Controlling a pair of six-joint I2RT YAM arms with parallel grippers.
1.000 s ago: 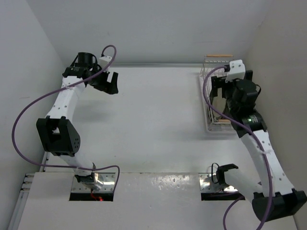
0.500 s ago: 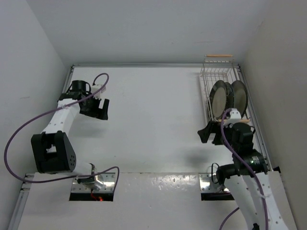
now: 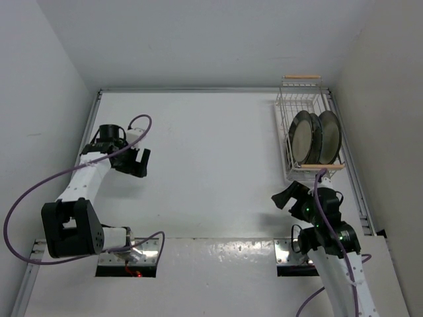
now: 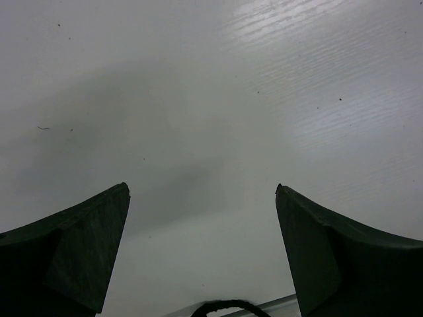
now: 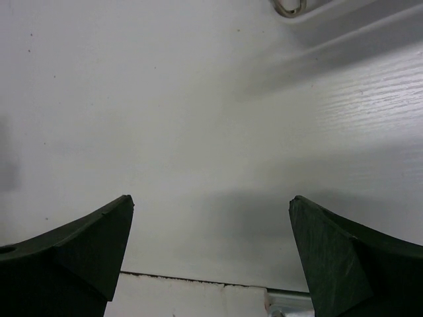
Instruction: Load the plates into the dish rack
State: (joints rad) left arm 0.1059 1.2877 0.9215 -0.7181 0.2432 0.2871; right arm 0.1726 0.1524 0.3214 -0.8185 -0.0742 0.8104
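Note:
The dish rack [image 3: 285,111] stands at the back right, a white wire basket with wooden bars at its short ends. Three plates stand upright side by side in its near half: one on the left [image 3: 301,137], one in the middle [image 3: 316,135], one on the right [image 3: 330,134]; their patterns are too small to tell. My right gripper [image 3: 286,197] is open and empty, low over the table just in front of the rack; in its wrist view [image 5: 211,198] there is only bare table between the fingers. My left gripper [image 3: 137,162] is open and empty at the left; its wrist view [image 4: 201,188] also shows bare table.
The white tray [image 3: 291,177] under the rack stops short of the right wall. A corner of the rack's wire foot [image 5: 289,6] shows at the top of the right wrist view. White walls close the table at the back, left and right. The near table edge [image 5: 198,284] lies under the right gripper.
My right arm has drawn back from over the rack to the table in front of it, uncovering the plates. My left arm has drawn back towards the near side.

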